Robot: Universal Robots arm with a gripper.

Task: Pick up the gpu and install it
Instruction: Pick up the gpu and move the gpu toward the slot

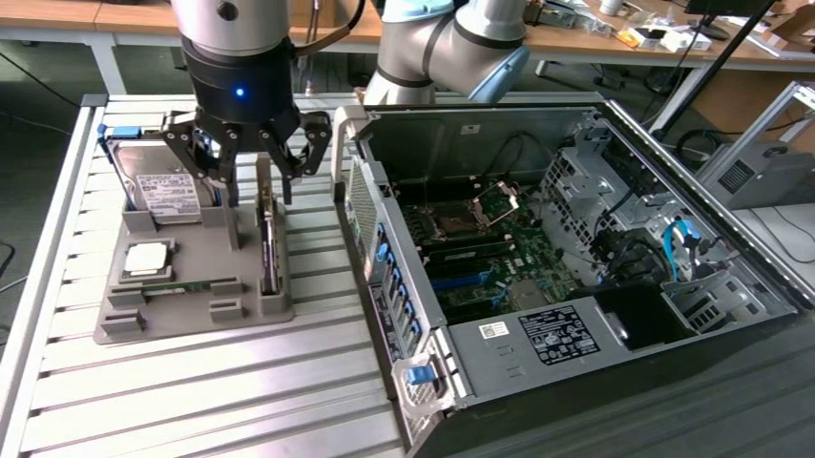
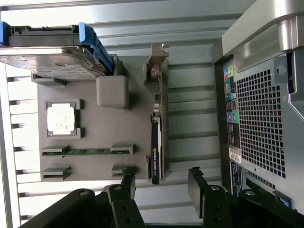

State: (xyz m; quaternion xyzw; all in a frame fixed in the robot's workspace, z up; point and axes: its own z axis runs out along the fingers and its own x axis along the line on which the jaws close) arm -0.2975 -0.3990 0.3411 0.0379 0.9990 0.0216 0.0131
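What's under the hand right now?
The gpu, standing on edge in the grey parts holder, lies below the open hand. Its bottom edge is hidden inside the holder's slot.

You've got bright, even overhead light; glare washes out the table (image 2: 142, 14), and the computer case (image 1: 459, 134) interior sits shadowed.

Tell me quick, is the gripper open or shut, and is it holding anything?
Gripper: open, holding nothing, poised over the thin black circuit card with a silver bracket.
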